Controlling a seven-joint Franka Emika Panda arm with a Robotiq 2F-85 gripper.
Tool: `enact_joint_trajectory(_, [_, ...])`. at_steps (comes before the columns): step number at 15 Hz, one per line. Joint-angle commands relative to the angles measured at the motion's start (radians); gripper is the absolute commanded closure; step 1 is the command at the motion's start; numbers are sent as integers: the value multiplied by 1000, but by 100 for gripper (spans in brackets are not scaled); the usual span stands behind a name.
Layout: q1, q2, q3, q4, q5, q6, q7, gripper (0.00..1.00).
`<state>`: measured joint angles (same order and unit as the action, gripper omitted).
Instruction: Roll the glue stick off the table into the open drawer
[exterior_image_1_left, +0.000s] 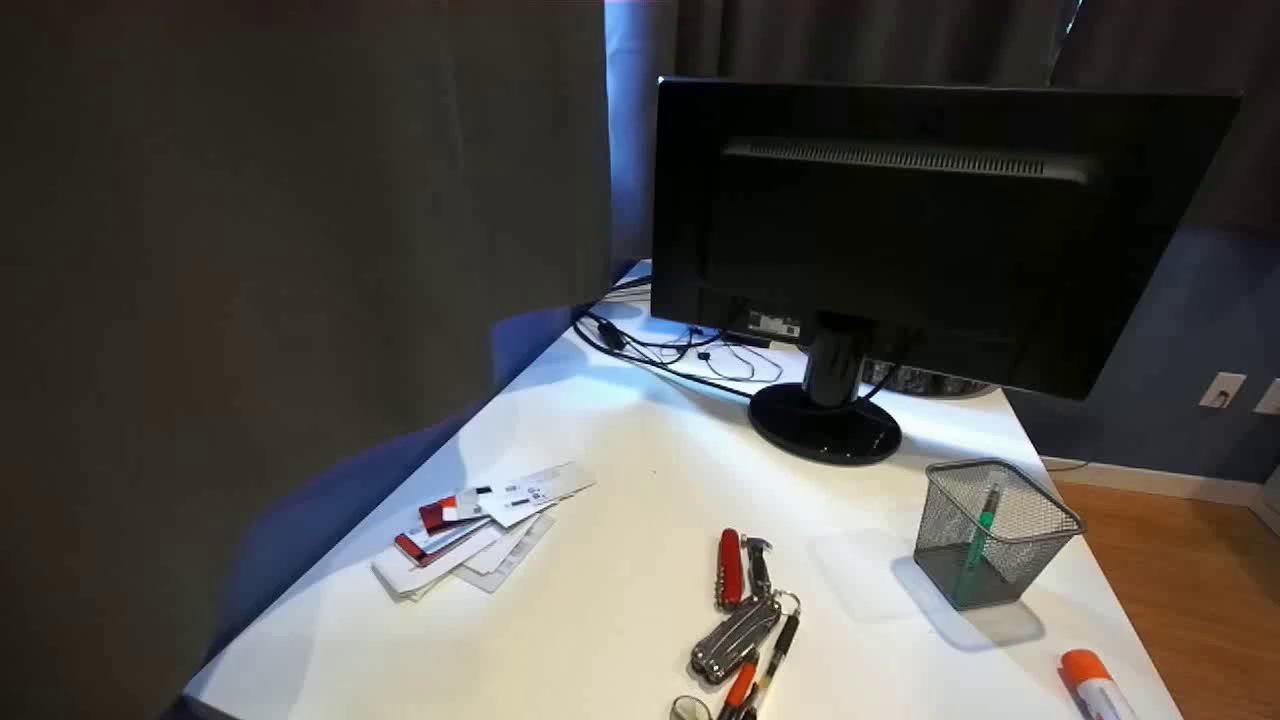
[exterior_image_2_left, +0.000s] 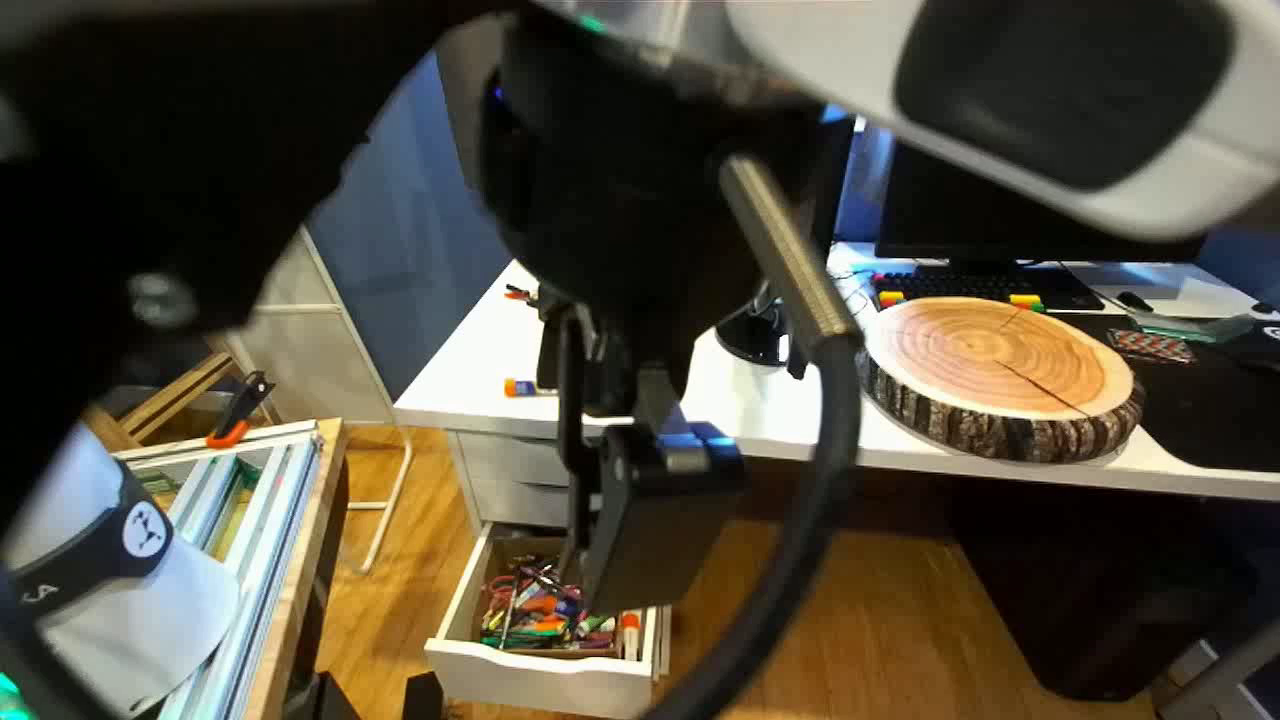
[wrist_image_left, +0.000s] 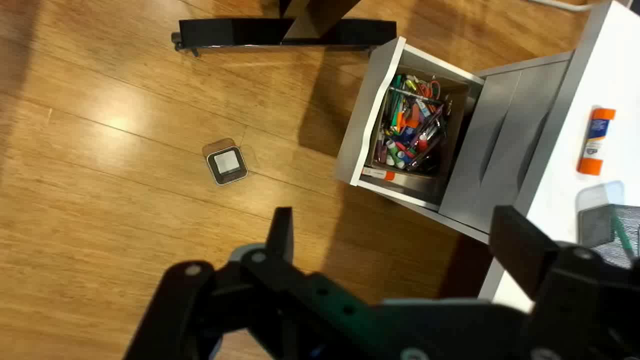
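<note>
We judge this to be the approach, the push not yet begun: the glue stick (wrist_image_left: 596, 141) lies on its side on the white table (wrist_image_left: 620, 65), near the edge and roughly along it, while the lowest drawer (wrist_image_left: 362, 120) stands pulled out below, under two closed drawer fronts (wrist_image_left: 485, 125). The next move likely calls for us to carry the gripper (wrist_image_left: 395, 240) over to the stick's inner side, come down low beside the barrel, then nudge it evenly toward the edge, so that it rolls off straight rather than swivelling. In an exterior view the grey mesh pen cup (exterior_image_1_left: 1010, 550) stands near one end of the stick, so we should steer around it. The jaws are spread wide, with wooden floor (wrist_image_left: 370, 265) showing between them; we grip nothing, and the finger (wrist_image_left: 520, 250) overlapping the table in the wrist view seems to hang clear.
</note>
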<state>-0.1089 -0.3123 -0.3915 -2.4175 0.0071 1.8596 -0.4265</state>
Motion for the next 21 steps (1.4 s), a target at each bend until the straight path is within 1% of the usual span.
enact_joint_trajectory(1, [-34,5,32,2,10,-3,-9,0])
enact_joint_trajectory(7, [-34,5,32,2,10,-2,-9,0])
enact_joint_trajectory(8, [-24,1,39,-8,24,-4,-18,0])
enact_joint_trajectory(10, [-2,-4,65,-41,64,-19,-15,0])
enact_joint_trajectory(13, [35,-18,140,-123,140,11,40,0])
enact_joint_trajectory(15, [81,-31,179,-192,249,86,1,0])
enact_joint_trajectory(16, [101,-32,207,-222,298,112,29,0])
enact_joint_trajectory(17, [125,-35,230,-254,341,164,14,0])
enact_joint_trajectory(18, [149,-36,257,-280,389,205,31,0])
enact_joint_trajectory(21, [231,-37,337,-351,506,369,42,0])
